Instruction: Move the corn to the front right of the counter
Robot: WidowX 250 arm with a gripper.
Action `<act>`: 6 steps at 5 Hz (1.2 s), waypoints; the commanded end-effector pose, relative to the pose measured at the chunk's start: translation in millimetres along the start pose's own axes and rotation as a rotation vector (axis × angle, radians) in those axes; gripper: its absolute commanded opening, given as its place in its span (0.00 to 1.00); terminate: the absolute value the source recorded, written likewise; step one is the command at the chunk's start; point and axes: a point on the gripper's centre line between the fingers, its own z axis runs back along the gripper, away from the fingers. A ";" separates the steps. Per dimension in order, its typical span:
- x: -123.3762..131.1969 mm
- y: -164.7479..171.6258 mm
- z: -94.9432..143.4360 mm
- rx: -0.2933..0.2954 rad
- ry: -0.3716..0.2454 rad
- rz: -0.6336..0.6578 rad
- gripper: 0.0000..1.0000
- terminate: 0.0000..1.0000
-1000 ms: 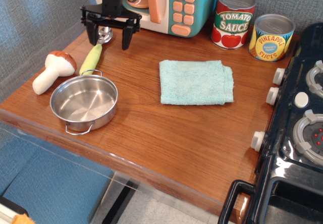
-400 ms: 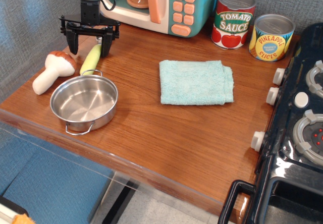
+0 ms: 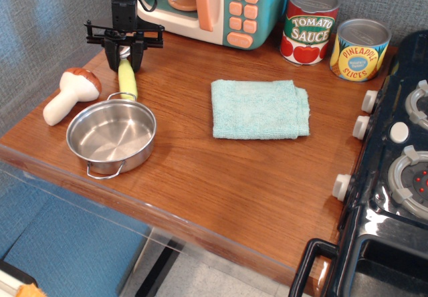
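Note:
The corn is a slim pale yellow-green cob lying on the reddish-brown counter at the back left, just behind the pan. My gripper points straight down over the cob's far end. Its two black fingers are drawn in against that end, which they hide. The rest of the cob sticks out towards the pan and still rests on the wood.
A steel pan sits in front of the corn, a white mushroom with a brown cap to its left. A teal cloth lies mid-counter. A toy microwave and two cans stand at the back. A black stove borders the right.
The gripper moved left from beside the microwave, came down over the corn's far end, and its wide-open fingers have closed in on the cob, which now lies more upright.

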 end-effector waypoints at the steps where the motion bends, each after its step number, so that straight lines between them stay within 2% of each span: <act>1: 6.2 -0.1 61.7 -0.067 -0.129 0.059 0.00 0.00; 2: 10.2 -8.5 84.0 -0.040 -0.121 0.143 0.00 0.00; 3: 8.8 -21.6 110.3 -0.073 -0.177 0.137 0.00 0.00; 4: -2.5 -47.0 125.4 -0.100 -0.183 0.084 0.00 0.00; 5: -32.5 -76.0 144.0 -0.154 -0.200 -0.011 0.00 0.00; 6: -67.5 -100.6 141.7 -0.124 -0.202 -0.121 0.00 0.00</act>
